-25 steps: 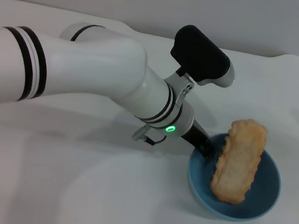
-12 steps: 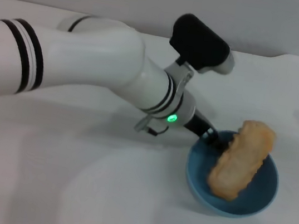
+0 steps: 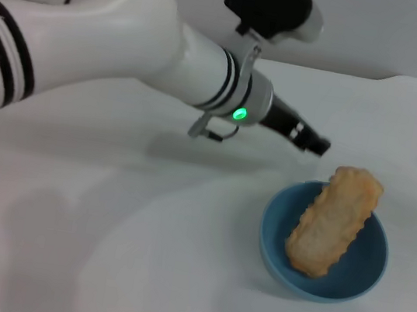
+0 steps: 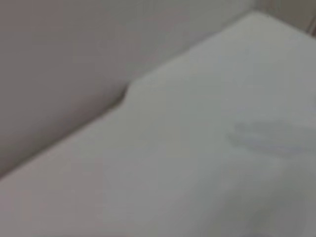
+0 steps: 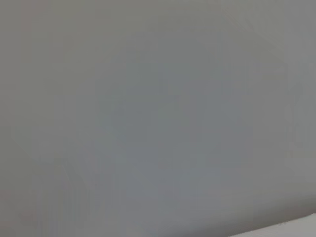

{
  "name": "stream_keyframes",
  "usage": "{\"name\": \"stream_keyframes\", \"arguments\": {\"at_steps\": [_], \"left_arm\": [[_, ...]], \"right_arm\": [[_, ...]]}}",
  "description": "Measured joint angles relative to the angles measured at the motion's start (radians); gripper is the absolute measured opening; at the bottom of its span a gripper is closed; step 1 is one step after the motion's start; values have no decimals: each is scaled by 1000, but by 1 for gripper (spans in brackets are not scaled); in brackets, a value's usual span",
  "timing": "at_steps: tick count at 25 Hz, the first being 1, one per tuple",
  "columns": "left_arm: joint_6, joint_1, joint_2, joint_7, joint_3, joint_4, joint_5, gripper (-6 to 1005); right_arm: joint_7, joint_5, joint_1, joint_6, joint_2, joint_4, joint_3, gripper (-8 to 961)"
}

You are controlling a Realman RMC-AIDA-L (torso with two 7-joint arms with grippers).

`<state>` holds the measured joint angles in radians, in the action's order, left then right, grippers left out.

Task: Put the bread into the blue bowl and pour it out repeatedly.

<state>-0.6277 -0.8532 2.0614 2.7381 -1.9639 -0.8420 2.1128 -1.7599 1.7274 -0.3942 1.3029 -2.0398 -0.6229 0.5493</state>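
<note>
The bread (image 3: 333, 222) leans in the bowl (image 3: 274, 244); the left gripper (image 3: 318, 146) hovers above, fingers' state unclear; right gripper unseen.

White table (image 3: 136, 271) spreading across the whole scene from near edge to far, smooth and matte, soft grey shadows on its left and middle, plain grey wall (image 3: 384, 33) behind its far edge, wall meeting table in a stepped seam
</note>
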Motion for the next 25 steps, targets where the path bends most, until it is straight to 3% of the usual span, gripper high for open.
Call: {"name": "stream_keyframes", "arguments": {"at_steps": [5,8,10,12,13,14,15,17,20,25], "left_arm": [[163,83,2,0,51,-63,57,709],[415,165,6,-1,35,-60,58,748],[461,178,7,-1,28,-50,57,774],[611,198,8,3,-20,-4,52,800],[676,206,9,6,-47,16,50,813],[821,231,12,11,-113,50,47,826],[821,231,12,11,-113,50,47,825],[963,256,14,11,-180,70,45,824],[1173,302,15,11,-302,102,45,823],[1274,335,16,30,-388,130,36,823]], "right_arm": [[285,-81,13,-47,-32,24,-40,513],[462,-191,16,-102,-33,105,-44,512],[596,-281,17,-142,-32,166,-44,511],[777,-399,17,-170,-33,235,-43,514],[973,-533,11,-179,-34,315,-44,516],[973,-533,11,-179,-34,315,-44,518],[1039,-583,7,-179,-34,348,-43,519],[1175,-707,-2,-176,-34,419,-43,521],[1241,-810,-5,-165,-36,470,-43,521],[1245,-905,8,-136,-37,539,-43,521]]}}
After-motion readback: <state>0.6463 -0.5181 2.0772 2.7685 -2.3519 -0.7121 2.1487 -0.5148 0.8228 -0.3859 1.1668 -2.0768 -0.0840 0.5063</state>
